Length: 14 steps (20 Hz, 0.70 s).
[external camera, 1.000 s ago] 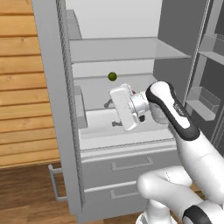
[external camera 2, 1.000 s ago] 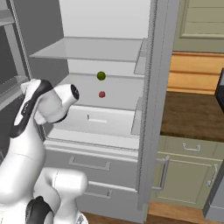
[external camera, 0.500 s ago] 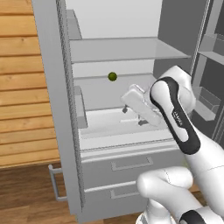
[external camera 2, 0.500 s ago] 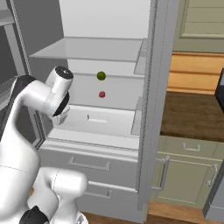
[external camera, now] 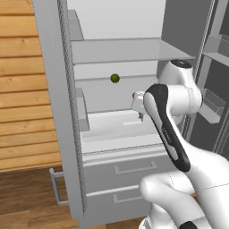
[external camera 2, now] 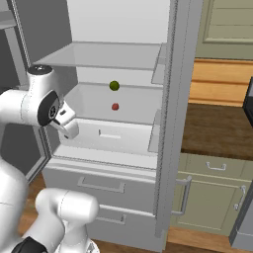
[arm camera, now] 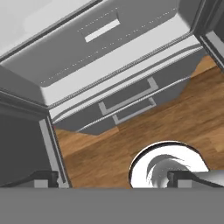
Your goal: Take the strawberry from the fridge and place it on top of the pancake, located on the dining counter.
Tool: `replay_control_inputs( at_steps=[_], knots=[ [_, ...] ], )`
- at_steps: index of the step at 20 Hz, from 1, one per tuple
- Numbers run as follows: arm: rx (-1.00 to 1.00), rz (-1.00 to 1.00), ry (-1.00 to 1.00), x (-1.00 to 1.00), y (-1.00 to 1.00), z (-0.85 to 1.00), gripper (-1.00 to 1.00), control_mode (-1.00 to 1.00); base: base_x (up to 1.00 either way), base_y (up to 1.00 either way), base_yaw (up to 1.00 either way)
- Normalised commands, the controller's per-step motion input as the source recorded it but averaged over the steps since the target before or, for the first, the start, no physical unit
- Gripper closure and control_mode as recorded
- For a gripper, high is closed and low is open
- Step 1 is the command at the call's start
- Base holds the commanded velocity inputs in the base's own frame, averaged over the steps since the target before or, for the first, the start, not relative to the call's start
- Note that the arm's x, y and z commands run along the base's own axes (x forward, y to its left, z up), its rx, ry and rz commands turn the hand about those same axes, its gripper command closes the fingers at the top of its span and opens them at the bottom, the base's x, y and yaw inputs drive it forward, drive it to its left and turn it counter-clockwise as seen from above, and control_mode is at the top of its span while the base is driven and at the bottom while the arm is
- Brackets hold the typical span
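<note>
The fridge (external camera 2: 172,99) stands open, with pale shelves inside. The strawberry (external camera 2: 115,106) is a tiny red fruit on the middle shelf, just under an olive-green ball (external camera 2: 114,85). In the left base view a red speck of the strawberry (external camera: 133,95) peeks out beside my hand, below right of the ball (external camera: 115,78). My gripper (external camera 2: 69,130) hangs in front of the shelf, left of the fruit and apart from it, pointing down. In the hand view the gripper (arm camera: 113,178) is open, its tips wide apart with nothing between them, over the fridge's drawers (arm camera: 127,101). The pancake is out of view.
The fridge's door (external camera: 58,98) juts out on the left and door bins (external camera: 214,103) on the right. Right of the fridge lies a dark brown countertop (external camera 2: 217,131) over olive-green cabinets (external camera 2: 207,192); I cannot tell whether it is the dining counter. Wooden floor lies below.
My arm has risen and the hand has turned to point down, pulling back from the shelf toward the fridge's open side. The jaws stayed open; strawberry and ball have not moved.
</note>
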Motion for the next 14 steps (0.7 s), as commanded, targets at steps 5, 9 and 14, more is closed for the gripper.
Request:
replay_control_inputs(
  at_steps=[5,9,14],
  knots=[
    [-0.06,0.0,-0.16,-0.29,-0.5,0.03,-1.0,-1.0,0.0,0.0,0.0],
    [-0.01,0.0,-0.23,-0.64,-0.49,0.07,-1.0,-1.0,0.0,0.0,0.0],
    [-0.07,0.07,-0.31,-0.79,-0.03,0.03,-1.0,-1.0,0.0,0.0,0.0]
  ],
)
